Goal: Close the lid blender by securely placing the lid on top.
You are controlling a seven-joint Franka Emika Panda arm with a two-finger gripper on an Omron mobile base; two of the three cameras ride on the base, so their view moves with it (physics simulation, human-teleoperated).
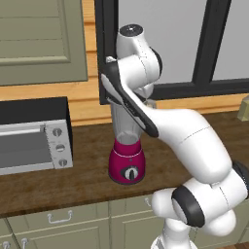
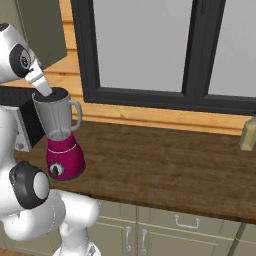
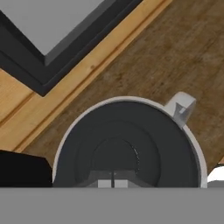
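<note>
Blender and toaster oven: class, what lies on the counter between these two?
Nothing: in the left base view, bare wooden counter separates the blender from the toaster oven.

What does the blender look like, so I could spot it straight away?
On the wooden counter below the dark-framed window, beside the grey toaster oven, stands the blender. It alone has a clear tapered jar on a rounded magenta base with a black dial.

Blender [image 2: 60,137]: clear grey jar, magenta base (blk dial); lid [image 3: 127,146] blk; counter [image 2: 165,165] dk brown wood.
</note>
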